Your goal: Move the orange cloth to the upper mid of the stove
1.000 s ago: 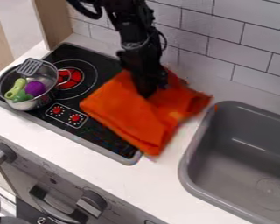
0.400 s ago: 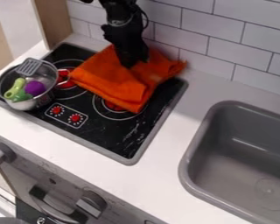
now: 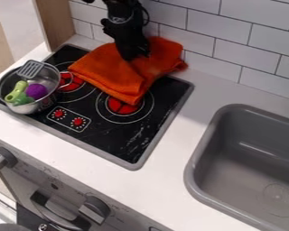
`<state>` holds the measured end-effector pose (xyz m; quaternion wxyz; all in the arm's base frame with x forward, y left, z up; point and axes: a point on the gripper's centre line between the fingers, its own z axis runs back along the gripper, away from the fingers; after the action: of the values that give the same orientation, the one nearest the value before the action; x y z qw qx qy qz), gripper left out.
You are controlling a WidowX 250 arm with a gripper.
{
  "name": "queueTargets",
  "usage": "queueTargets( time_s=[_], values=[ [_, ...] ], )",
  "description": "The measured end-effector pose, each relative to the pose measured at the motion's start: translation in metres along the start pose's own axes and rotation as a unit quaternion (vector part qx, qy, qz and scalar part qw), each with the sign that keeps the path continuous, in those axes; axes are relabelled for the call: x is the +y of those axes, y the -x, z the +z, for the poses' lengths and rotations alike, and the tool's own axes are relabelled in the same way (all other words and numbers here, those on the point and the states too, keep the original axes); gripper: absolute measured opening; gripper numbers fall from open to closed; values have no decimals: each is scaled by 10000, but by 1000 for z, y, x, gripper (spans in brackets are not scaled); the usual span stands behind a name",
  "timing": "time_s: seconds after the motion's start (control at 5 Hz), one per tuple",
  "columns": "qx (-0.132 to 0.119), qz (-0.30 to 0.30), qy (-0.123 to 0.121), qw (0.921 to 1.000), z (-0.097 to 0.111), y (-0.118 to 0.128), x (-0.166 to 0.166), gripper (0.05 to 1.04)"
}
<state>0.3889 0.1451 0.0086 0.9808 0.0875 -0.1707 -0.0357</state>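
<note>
The black gripper hangs down over the back of the stove, its tips pressed into the middle of the orange cloth. The cloth lies bunched across the upper middle of the black stove, its back and right parts reaching past the stove's rear edge toward the tiled wall. Its front corner partly covers the right burner. How the fingertips stand is hidden by the folds.
A metal pot with a grey slotted spatula, a purple item and a green one stands on the stove's left. The grey sink is at the right. White wall tiles rise behind.
The gripper and the orange cloth have moved left and back, from the stove's right edge to its upper middle. The right burner has come into sight.
</note>
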Motion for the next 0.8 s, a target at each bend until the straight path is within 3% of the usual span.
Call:
queueTargets(
  time_s=[0.2,0.4,0.6,0.8],
  values=[
    [-297,45,171,9994,1,1,0,72],
    [-819,334,314,9956,5,2,2,196],
    [-1096,689,466,9905,10,2,5,373],
    [-1142,852,600,9880,21,7,11,618]
  ],
)
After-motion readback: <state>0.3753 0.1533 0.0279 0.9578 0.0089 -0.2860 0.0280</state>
